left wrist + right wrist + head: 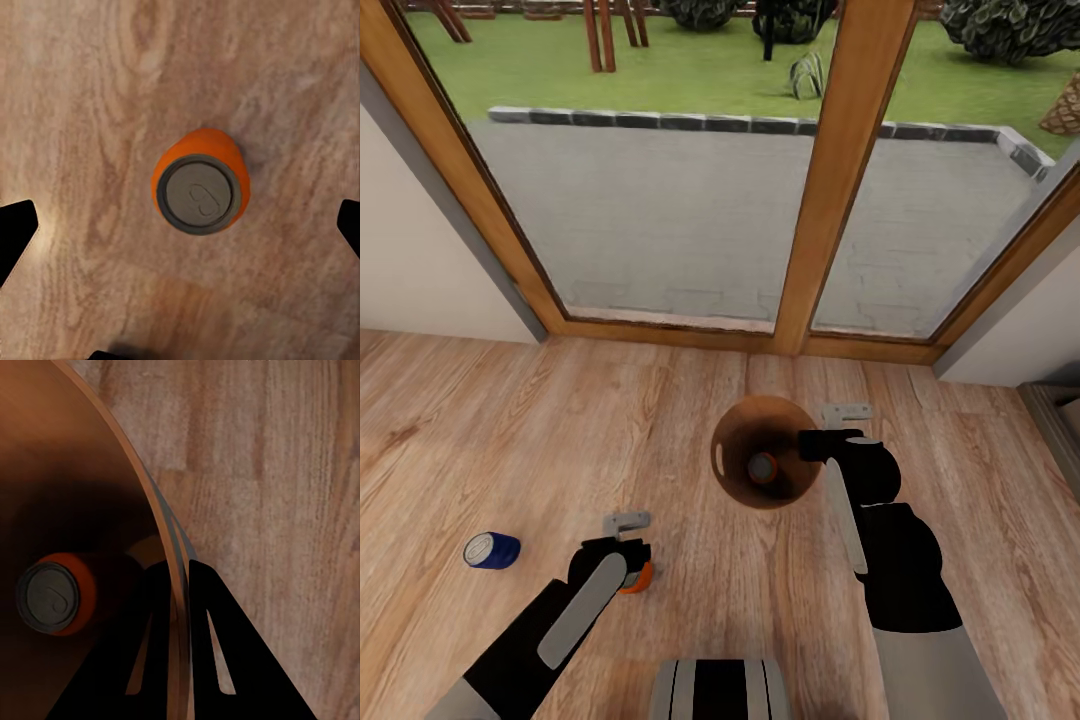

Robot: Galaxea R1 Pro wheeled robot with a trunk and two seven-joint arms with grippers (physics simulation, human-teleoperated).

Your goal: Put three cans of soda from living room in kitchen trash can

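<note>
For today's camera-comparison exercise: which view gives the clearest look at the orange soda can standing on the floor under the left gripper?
The left wrist view: the orange can sits upright and unobstructed, seen from directly above. In the head view only a sliver shows beside the left gripper. The right wrist view shows another can inside the bin.

Home living room, wood-plank floor (510,420), wood-framed glass doors (840,180), garden outside

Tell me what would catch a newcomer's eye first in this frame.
Probably the round trash can on the wood floor before the glass doors, an orange can already inside and the right gripper clamped on its rim. Next, the open left gripper above a second orange can, and a blue can lying further left.
</note>
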